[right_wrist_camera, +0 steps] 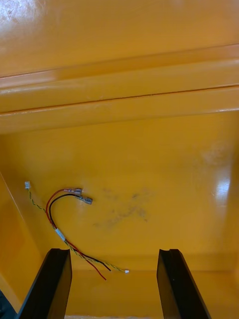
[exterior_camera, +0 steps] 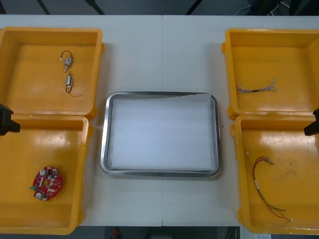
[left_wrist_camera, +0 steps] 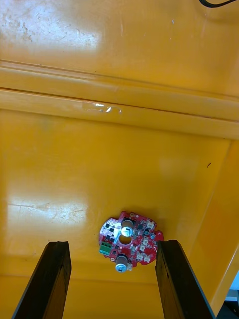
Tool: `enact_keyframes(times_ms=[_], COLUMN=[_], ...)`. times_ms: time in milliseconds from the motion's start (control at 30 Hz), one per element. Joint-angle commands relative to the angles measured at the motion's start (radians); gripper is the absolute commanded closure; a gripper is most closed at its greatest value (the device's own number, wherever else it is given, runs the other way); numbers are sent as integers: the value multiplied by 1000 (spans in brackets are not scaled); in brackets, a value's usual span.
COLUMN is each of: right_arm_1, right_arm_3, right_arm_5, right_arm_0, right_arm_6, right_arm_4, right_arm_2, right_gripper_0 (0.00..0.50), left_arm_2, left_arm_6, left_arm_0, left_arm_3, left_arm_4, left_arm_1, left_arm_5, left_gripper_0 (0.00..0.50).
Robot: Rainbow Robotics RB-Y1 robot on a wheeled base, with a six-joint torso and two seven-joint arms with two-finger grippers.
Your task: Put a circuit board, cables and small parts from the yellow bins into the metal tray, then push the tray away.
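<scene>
Currently: nothing loaded, both tools open over the near bins

**Tools.** Left tool (left_wrist_camera: 113, 245): fingers spread, nothing held, hanging above the near left bin (exterior_camera: 65, 149). Right tool (right_wrist_camera: 113, 251): likewise spread and empty, above the near right bin (exterior_camera: 294, 149).

**Task items.** Circuit board (left_wrist_camera: 130, 241): round and red, studded with silver cans, with a green block at one edge. It lies flat on the near left bin's floor, toward the robot's side and apart from the walls. Metal tray (exterior_camera: 105, 134): at the middle of the counter (exterior_camera: 159, 55), between the bins, white inside, holding nothing.

**Risks for you to watch.**
- The circuit board sits closer to one finger than the other. Closing from this line would likely shove it sideways rather than clamp it.
- The board is flat and thin. The fingers may scrape the bin floor, or bite a raised can and tip the board.
- Red and yellow cable (right_wrist_camera: 64, 219): limp and looped on the near right bin's floor, off toward one finger. A grasp may catch one strand or none, and loose ends may snag the wall or hang over the tray's rim.
- Small metal parts (exterior_camera: 68, 79) in the far left bin (exterior_camera: 30, 99) and a twisted cable (exterior_camera: 256, 89) in the far right bin (exterior_camera: 294, 59) are slight things, so you could easily miss them.
</scene>
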State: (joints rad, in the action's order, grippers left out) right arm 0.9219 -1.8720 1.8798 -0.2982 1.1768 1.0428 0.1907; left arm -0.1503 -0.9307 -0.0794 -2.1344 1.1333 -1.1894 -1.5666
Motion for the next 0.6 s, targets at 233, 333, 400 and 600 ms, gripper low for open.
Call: enact_keyframes(times_ms=[233, 333, 400, 600], right_arm_1=[-11, 12, 18, 20], right_arm_3=[5, -7, -13, -78], right_arm_5=[10, 2, 7, 36], right_arm_0=[48, 47, 48, 48], right_arm_6=[-25, -25, -25, -36], right_arm_4=[0, 8, 14, 19], right_arm_2=[-4, -16, -17, -57], right_gripper_0=[0, 0, 0, 0], left_arm_2=[-32, -32, -8, -5], left_arm_6=[-82, -82, -82, -86], left_arm_0=[13, 13, 49, 76], left_arm_3=[-6, -6, -2, -6], left_arm_4=[6, 6, 10, 14], left_arm_1=[-49, -49, -47, -78], left_arm_5=[8, 8, 7, 54], left_gripper_0=[0, 0, 0, 0])
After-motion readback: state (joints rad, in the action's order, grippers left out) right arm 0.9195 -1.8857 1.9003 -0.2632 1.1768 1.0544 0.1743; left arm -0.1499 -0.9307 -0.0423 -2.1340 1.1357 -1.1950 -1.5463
